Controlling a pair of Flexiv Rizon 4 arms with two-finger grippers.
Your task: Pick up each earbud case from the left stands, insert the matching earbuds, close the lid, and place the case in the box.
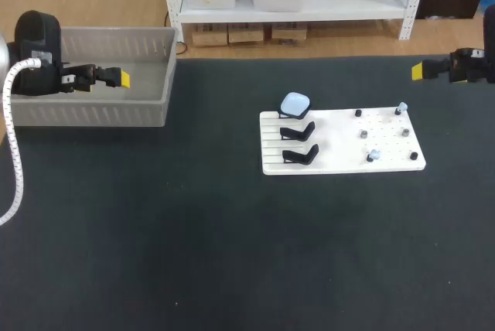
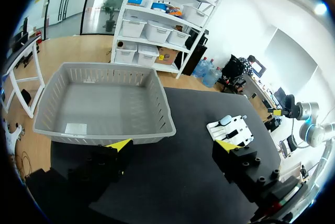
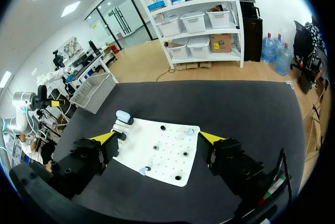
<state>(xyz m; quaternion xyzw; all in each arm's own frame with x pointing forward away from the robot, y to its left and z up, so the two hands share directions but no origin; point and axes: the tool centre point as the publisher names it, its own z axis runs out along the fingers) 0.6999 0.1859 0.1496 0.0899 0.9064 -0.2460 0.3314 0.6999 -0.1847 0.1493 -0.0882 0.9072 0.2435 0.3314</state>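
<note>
Pale-blue earbud case [image 1: 295,104] on white board [image 1: 332,149], well apart from left tool [image 1: 122,79].

text: none legible | sticker [image 2: 76,128] in box [image 2: 104,133]: print too small to read

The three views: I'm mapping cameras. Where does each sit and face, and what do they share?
Head view: fixed above and behind, looking down on the table; left gripper by the box, right gripper at the view's right.
Left wrist view: on that wrist, facing the box past its open fingers.
Right wrist view: on that wrist, facing the white board between its open fingers.
All share the white board and earbud case.
</note>
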